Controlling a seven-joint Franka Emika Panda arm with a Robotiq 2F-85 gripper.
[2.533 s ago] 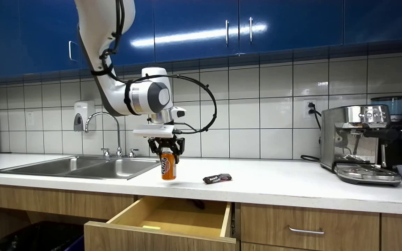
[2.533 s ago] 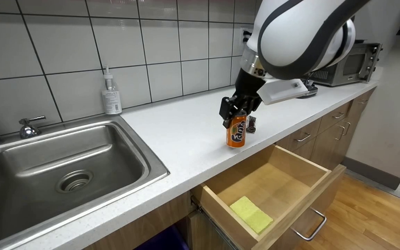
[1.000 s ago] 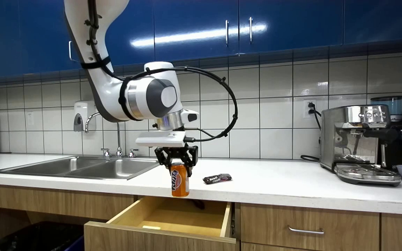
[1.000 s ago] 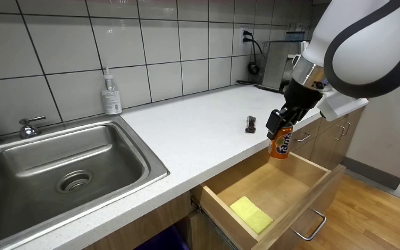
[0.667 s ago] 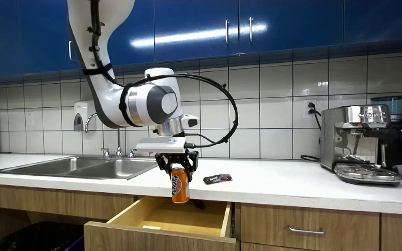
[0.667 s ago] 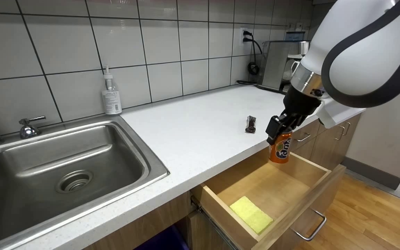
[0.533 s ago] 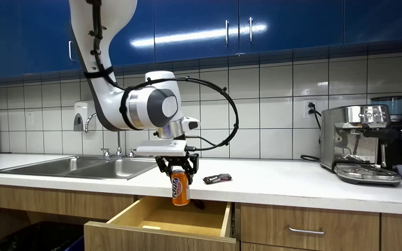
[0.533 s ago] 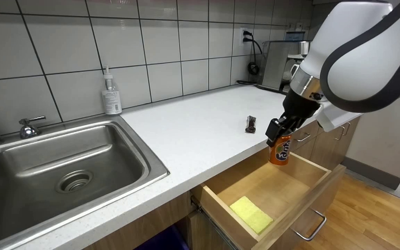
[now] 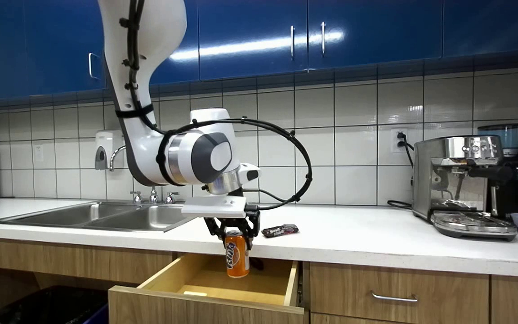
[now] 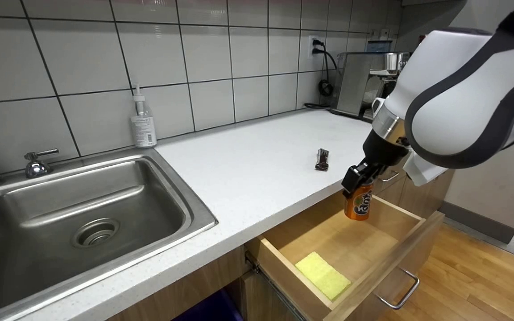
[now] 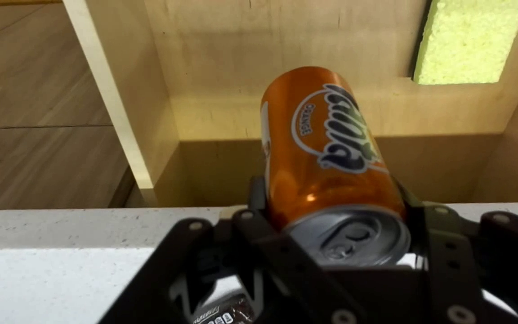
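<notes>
My gripper [image 9: 237, 243] is shut on an orange Fanta can [image 9: 237, 263], gripping it near its top. The fingers press on opposite sides of the can [image 11: 322, 135] in the wrist view, and the silver lid with its tab faces the camera. Nearly upright, the can [image 10: 358, 207] hangs over the pulled-out wooden drawer [image 10: 337, 238], toward its back and just past the counter edge. Its base appears to be clear of the drawer floor. A yellow sponge [image 10: 323, 275] lies in the drawer near the front corner; the wrist view shows this sponge [image 11: 470, 42] at upper right.
A dark-wrapped snack bar [image 9: 280, 230] lies on the white counter [image 10: 257, 165] behind the gripper. A steel sink [image 10: 150, 200] and soap bottle [image 10: 143, 127] stand to one side, a coffee machine [image 9: 461, 180] to the other. Something dark [image 9: 256, 263] shows at the drawer's back.
The can, held throughout, has moved from low above the counter out past its edge and over the drawer. Over the last second it has sunk lower. Drawer, sponge and snack bar stay put.
</notes>
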